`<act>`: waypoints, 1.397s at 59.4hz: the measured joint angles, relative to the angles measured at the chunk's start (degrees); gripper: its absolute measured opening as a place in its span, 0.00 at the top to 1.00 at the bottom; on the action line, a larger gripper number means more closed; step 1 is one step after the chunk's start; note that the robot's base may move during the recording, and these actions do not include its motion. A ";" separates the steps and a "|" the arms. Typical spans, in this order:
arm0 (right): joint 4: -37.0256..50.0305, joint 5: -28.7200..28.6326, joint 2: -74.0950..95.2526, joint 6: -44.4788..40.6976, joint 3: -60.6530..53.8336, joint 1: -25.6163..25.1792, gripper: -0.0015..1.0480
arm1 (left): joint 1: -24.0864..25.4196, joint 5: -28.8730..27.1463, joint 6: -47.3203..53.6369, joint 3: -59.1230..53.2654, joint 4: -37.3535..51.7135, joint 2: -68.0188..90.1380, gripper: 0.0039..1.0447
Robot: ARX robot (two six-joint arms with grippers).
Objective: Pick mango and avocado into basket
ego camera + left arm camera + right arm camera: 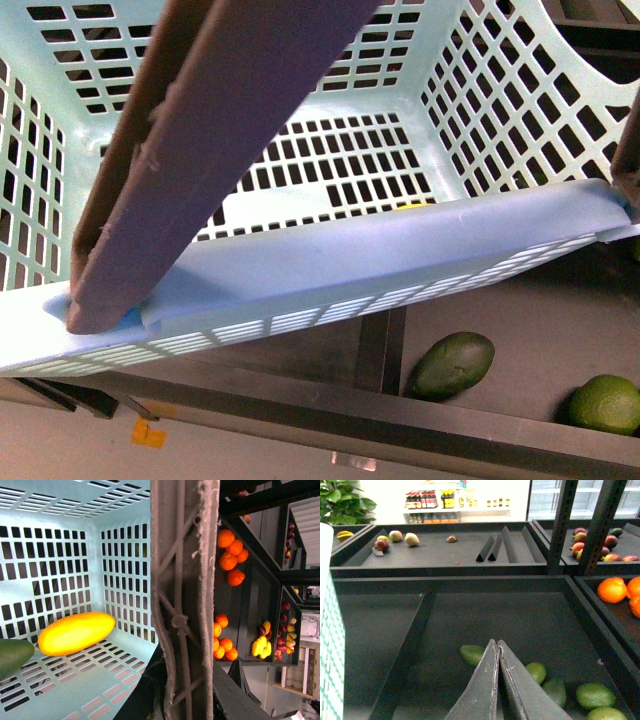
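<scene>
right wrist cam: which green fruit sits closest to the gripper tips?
The pale green one just beside the right gripper tips, alone on that side. The other green fruits cluster on the opposite side, further from the tips.

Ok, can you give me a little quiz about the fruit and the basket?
1. True or false: the mango lies inside the basket.
2. The right hand is: A) wide open, B) shut with nothing in it, C) holding a banana.
3. Fill in: the oranges sit ___ the basket.

Key: 1 true; 2 B; 3 outside.
</scene>
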 joint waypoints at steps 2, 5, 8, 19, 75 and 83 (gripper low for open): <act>-0.46 -0.11 -0.66 0.00 -0.20 -0.02 0.98 | 0.00 0.00 0.02 0.00 0.00 0.00 0.93; -1.40 -0.02 -1.97 0.00 -0.59 -0.04 0.98 | 0.00 -0.04 0.00 0.00 0.00 0.00 0.93; -2.62 -0.02 -3.50 0.00 -0.94 -0.07 0.98 | 0.00 -0.04 0.00 0.00 0.00 0.00 0.93; -3.65 -0.11 -7.04 0.00 -1.97 -0.09 0.98 | 0.00 0.02 0.00 0.00 0.00 0.00 0.93; -24.39 -0.02 -27.54 0.00 -1.95 -0.09 0.98 | 0.00 0.02 0.13 0.00 0.00 0.00 0.93; -24.46 -0.02 -27.61 -0.02 -1.95 -0.09 0.93 | 0.00 0.00 0.13 0.00 0.00 0.00 0.93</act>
